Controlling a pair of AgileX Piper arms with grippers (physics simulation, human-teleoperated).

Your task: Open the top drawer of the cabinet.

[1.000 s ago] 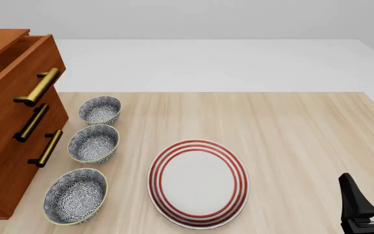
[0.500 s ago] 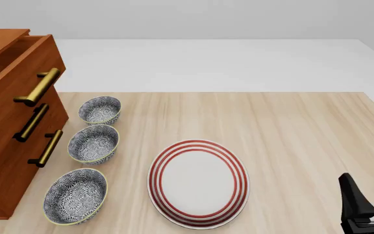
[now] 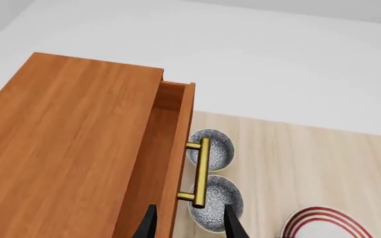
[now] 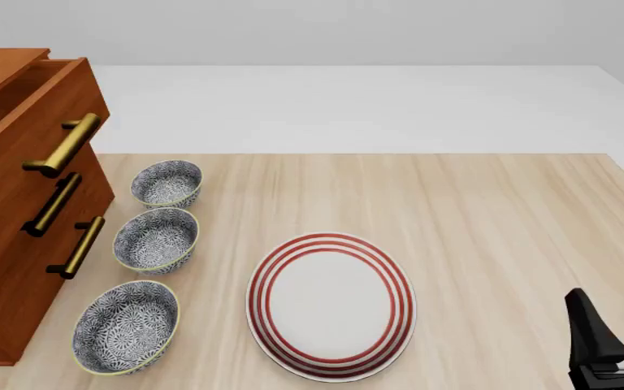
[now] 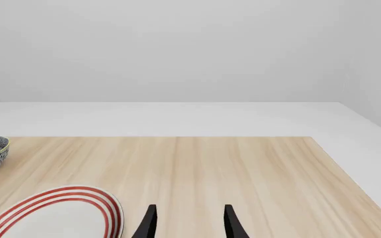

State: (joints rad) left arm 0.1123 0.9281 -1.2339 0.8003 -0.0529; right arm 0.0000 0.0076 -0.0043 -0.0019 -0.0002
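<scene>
Mostly hidden: left tool [image 3: 188, 223], tips only.

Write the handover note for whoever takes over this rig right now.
Left end effector: open, empty, above the cabinet, looking down past the top drawer's brass handle. Only a dark bit of this arm shows at the front view's left edge.
Right end effector: open, empty, low over the table's near right corner, away from everything.
Top drawer: already pulled partly out; its front stands proud of the two lower drawers.
Three patterned bowls sit in a row beside the cabinet, with a red-ringed plate nearby.
Left: judge whether the opening suffices; if not, regrasp the handle and pull further.
</scene>
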